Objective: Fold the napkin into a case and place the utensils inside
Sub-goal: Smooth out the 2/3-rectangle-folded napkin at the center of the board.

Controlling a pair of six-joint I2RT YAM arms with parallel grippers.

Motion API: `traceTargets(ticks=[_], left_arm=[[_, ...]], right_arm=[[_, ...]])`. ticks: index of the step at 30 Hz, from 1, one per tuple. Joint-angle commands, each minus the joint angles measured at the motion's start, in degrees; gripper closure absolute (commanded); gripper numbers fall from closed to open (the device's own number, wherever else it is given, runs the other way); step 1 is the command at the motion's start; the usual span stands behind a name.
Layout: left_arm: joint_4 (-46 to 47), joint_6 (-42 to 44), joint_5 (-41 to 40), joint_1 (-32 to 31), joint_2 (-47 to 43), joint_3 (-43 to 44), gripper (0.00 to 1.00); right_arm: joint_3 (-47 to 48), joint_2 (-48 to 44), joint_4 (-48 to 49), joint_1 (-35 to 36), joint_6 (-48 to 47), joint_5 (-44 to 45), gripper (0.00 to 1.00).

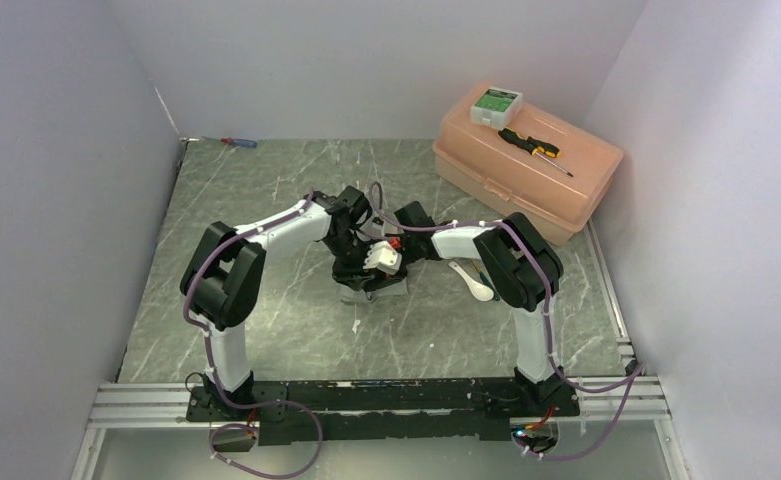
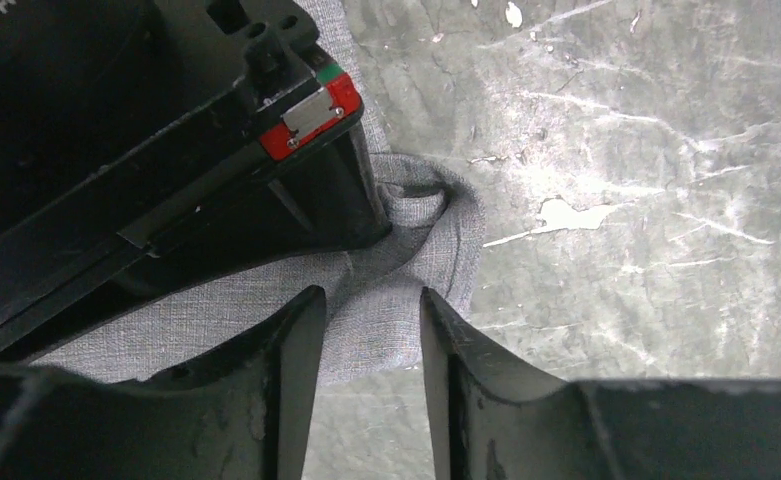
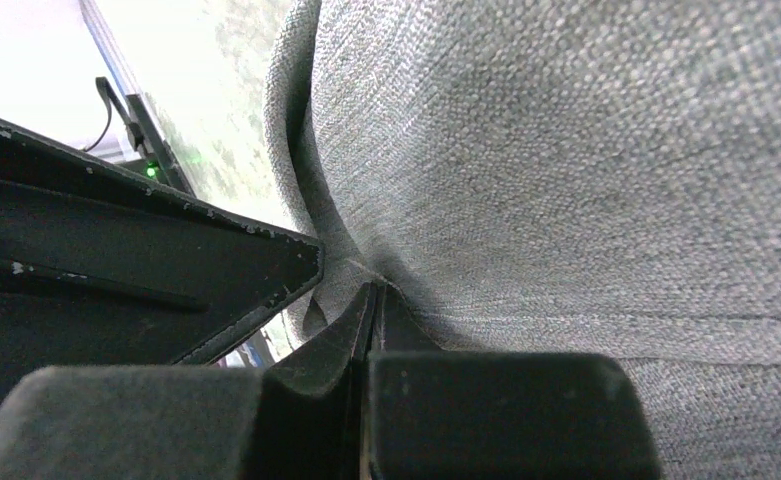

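The grey napkin (image 1: 384, 290) lies bunched at the table's middle, mostly hidden under both grippers in the top view. My left gripper (image 2: 366, 300) is open, its fingers apart over a raised fold of the napkin (image 2: 406, 265), with cloth showing in the gap. My right gripper (image 3: 371, 300) is shut, its tips pinching a crease of the napkin (image 3: 566, 180), which rises in a curve above it. The right gripper's black body (image 2: 166, 170) fills the upper left of the left wrist view. A white spoon (image 1: 474, 282) lies just right of the grippers. The other utensil lies just beside the spoon.
A peach plastic box (image 1: 526, 175) stands at the back right, with a black-and-yellow screwdriver (image 1: 534, 148) and a small white box (image 1: 496, 103) on its lid. A red-and-blue screwdriver (image 1: 238, 143) lies at the back left by the wall. White walls enclose the marbled table (image 1: 266, 320).
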Motion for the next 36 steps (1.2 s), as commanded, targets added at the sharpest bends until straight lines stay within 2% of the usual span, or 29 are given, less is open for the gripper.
traceTargets(ticks=[1, 3, 5, 14, 19, 20, 21, 30, 36], left_arm=[[0.8, 0.6, 1.0, -0.8, -1.2, 1.5, 0.48], [1.0, 1.0, 1.0, -1.3, -0.5, 1.7, 0.45], [0.1, 2.0, 1.1, -1.8, -0.1, 1.9, 0.46], [-1.8, 7.8, -1.1, -3.6, 2.0, 0.4, 0.63], [-1.2, 9.8, -3.2, -3.9, 2.1, -0.9, 0.80], [-0.8, 9.9, -3.5, -4.0, 2.0, -0.9, 0.86], [-0.3, 9.6, -3.4, -4.1, 1.7, -0.6, 0.96], [-3.5, 5.7, 0.6, -4.2, 0.2, 6.6, 0.97], [-5.6, 5.3, 2.0, -4.5, -0.2, 7.4, 0.97]], right_arm=[[-0.4, -0.6, -0.2, -0.6, -0.3, 1.4, 1.00], [-0.7, -0.6, 0.5, -0.6, 0.2, 0.6, 1.00], [-1.1, -0.5, 0.8, -0.7, 0.4, 0.3, 1.00], [-2.6, -0.7, 3.3, -1.3, 2.2, -1.1, 1.00], [-3.0, -0.4, 3.3, -1.3, 2.0, -1.4, 1.00], [-2.9, -0.3, 3.0, -1.3, 1.7, -1.1, 1.00], [-2.8, 0.0, 2.6, -1.3, 1.5, -0.8, 1.00], [-2.3, 1.1, -0.8, -0.8, -1.3, 3.9, 1.00], [-1.9, -0.1, -2.5, -0.7, -2.4, 4.7, 1.00]])
